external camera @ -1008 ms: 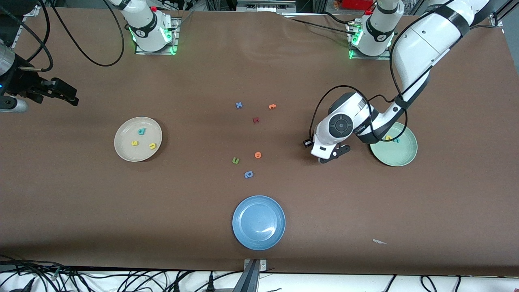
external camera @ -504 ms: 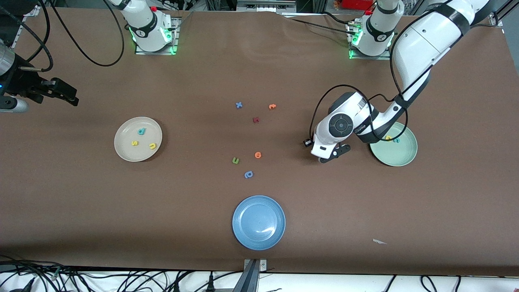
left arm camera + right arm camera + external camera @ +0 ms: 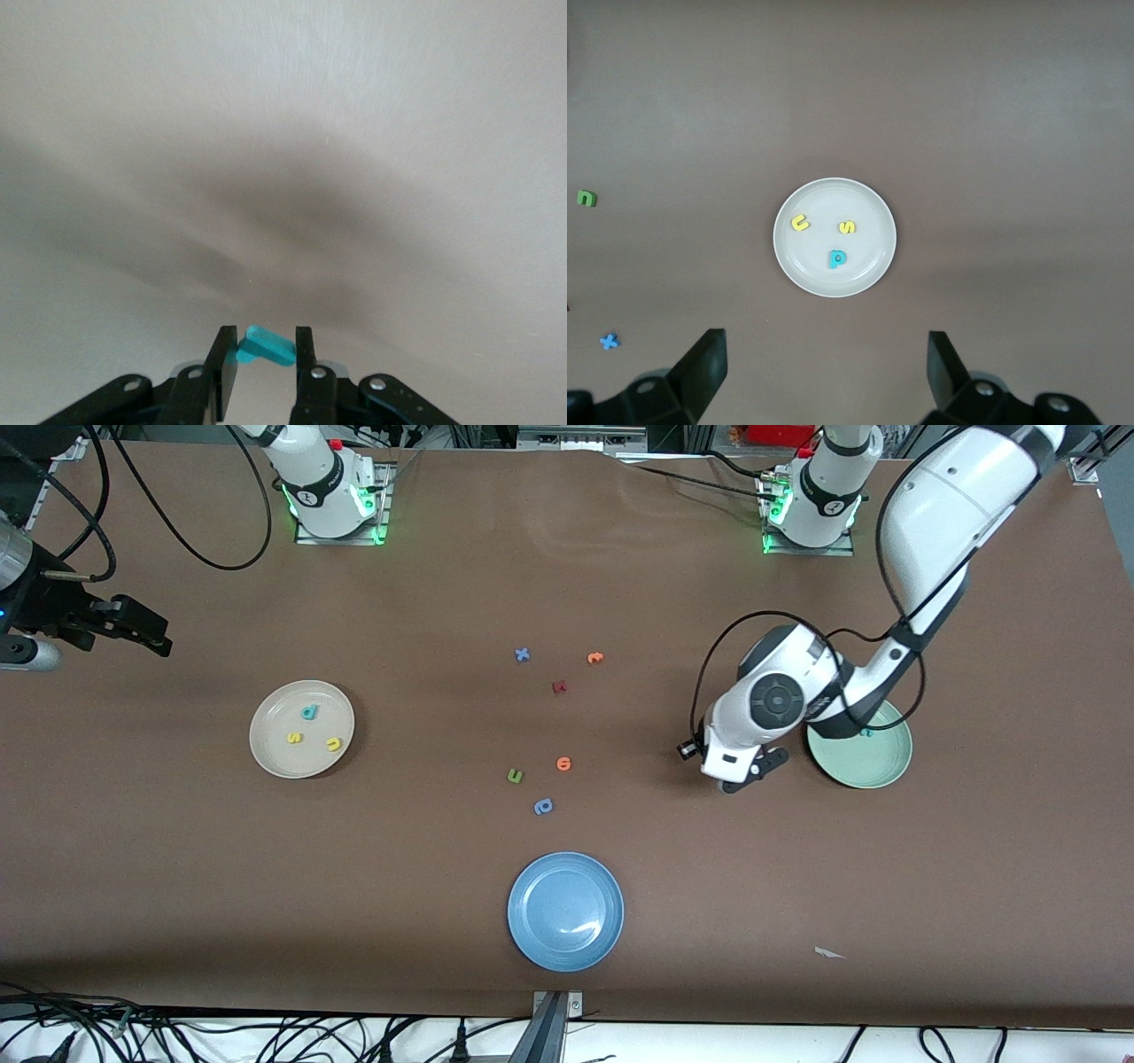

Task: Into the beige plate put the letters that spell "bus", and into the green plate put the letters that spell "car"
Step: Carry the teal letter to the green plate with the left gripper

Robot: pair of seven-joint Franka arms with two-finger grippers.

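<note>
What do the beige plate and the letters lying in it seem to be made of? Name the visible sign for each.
Beige plate: probably glazed ceramic or melamine; smooth, with a soft sheen along the raised rim.
Letters: likely foam or soft plastic; flat, matte, saturated yellow and teal, with no glints.

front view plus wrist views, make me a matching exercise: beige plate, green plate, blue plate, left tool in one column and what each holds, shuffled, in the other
Column one:
1. beige plate
2. green plate
3. blue plate
4. left tool

Column two:
A. nothing in it
B. a small teal letter pinched between its fingers
C. three letters: a teal one and two yellow ones
D. partly hidden by the left arm, a bit of teal showing

Pairs: 1-C, 2-D, 3-A, 4-B
</note>
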